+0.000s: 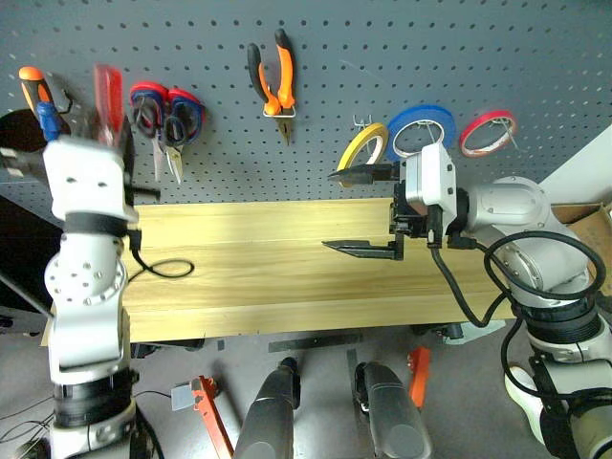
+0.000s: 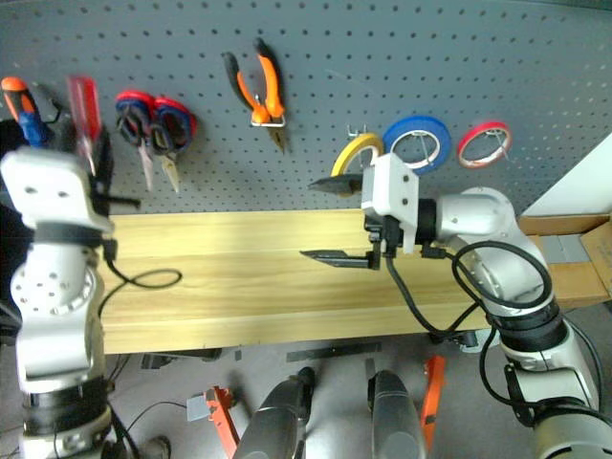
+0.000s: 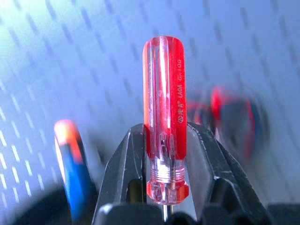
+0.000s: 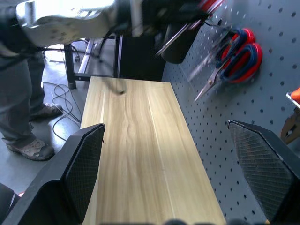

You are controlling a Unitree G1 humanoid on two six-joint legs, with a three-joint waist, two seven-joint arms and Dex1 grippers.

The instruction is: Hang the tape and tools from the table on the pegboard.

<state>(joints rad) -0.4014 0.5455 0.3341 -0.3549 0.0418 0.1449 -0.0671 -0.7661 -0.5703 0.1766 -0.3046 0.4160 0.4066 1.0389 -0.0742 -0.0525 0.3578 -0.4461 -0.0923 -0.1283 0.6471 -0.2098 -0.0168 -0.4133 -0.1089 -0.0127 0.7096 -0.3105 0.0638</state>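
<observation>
Closest to the lens, in the left wrist view, the left gripper (image 3: 165, 154) is clamped on the red-handled screwdriver (image 3: 164, 112), its clear red handle standing up between the two black fingers (image 3: 123, 168); the steel shaft is almost wholly hidden below the jaws. From the head views this gripper (image 1: 103, 129) is raised in front of the pegboard (image 1: 382, 57) at its left end, smeared by blur, so whether the screwdriver touches a hook cannot be told.

On the large grey pegboard hang, from left to right, an orange-and-blue-handled tool (image 1: 38, 100) partly covered by the left arm, red-and-blue-handled scissors (image 1: 166, 120), orange-and-black needle-nose pliers (image 1: 273, 81), the yellow tape roll (image 1: 363, 143), a larger blue roll (image 1: 421, 129) and a thin red roll (image 1: 488, 132). Part of the yellow roll sits behind the right gripper.

Below, the long light wood table (image 1: 268, 287) is bare, a black cable loop (image 1: 163, 268) hanging above it from the left arm.

Over its right half, the right gripper (image 1: 368, 210) points sideways with its jaws spread wide and nothing between them. A person's legs and shoes (image 4: 28, 136), cut off at the frame edge, stand beyond the table's far end in the right wrist view.
</observation>
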